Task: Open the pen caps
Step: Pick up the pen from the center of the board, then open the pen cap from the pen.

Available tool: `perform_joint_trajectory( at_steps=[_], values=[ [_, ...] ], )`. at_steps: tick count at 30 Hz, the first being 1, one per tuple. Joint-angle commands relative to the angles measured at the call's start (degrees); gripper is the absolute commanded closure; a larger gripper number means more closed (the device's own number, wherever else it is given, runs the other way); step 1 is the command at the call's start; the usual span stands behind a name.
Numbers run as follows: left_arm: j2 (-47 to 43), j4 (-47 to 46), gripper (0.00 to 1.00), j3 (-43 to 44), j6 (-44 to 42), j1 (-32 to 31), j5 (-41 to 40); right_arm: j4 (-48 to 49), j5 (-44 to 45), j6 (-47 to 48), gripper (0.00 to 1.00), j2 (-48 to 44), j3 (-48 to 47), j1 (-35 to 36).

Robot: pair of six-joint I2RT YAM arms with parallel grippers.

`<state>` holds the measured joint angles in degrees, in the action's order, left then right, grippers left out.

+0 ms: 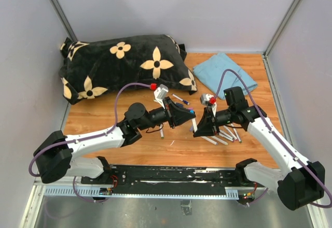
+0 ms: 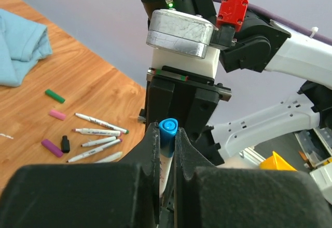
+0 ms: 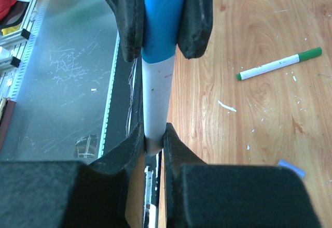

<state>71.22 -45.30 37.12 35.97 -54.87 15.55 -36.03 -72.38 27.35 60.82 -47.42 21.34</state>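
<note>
A white-barrelled pen with a blue cap [image 2: 168, 133] is held in the air between both grippers. My left gripper [image 2: 166, 132] is shut on the blue cap, whose end pokes out past the fingertips. My right gripper [image 3: 154, 134] is shut on the white barrel [image 3: 155, 98], with the blue cap [image 3: 163, 20] above it between the left gripper's pads. From above, the left gripper [image 1: 191, 115] and right gripper [image 1: 201, 129] meet over the middle of the table. Loose green [image 2: 54, 96], pink [image 2: 57, 114], purple [image 2: 51, 147] and black [image 2: 65, 144] pen caps lie on the wood.
Several white pens [image 2: 98, 134] lie beside the loose caps, seen from above as a cluster [image 1: 225, 134] under the right arm. A green-capped pen [image 3: 280, 65] lies alone. A black flowered pillow [image 1: 124, 65] and a blue cloth [image 1: 228, 72] sit at the back.
</note>
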Motion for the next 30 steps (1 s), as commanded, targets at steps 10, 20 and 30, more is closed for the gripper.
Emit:
perform_joint_trajectory(
  at_steps=[10,20,30],
  values=[
    [-0.5,-11.8,1.0,-5.5,5.4,-0.1,-4.0,28.8,-2.6,-24.4,0.38,-10.3,8.0,-1.1],
    [1.1,-18.6,1.0,-6.7,4.6,-1.7,-5.1,36.7,-0.1,-36.6,0.55,-9.8,10.5,-1.0],
    [2.2,-19.9,1.0,-7.3,3.5,-1.8,-6.7,38.5,-2.3,-39.4,0.88,-10.3,10.5,-1.0]
  ],
)
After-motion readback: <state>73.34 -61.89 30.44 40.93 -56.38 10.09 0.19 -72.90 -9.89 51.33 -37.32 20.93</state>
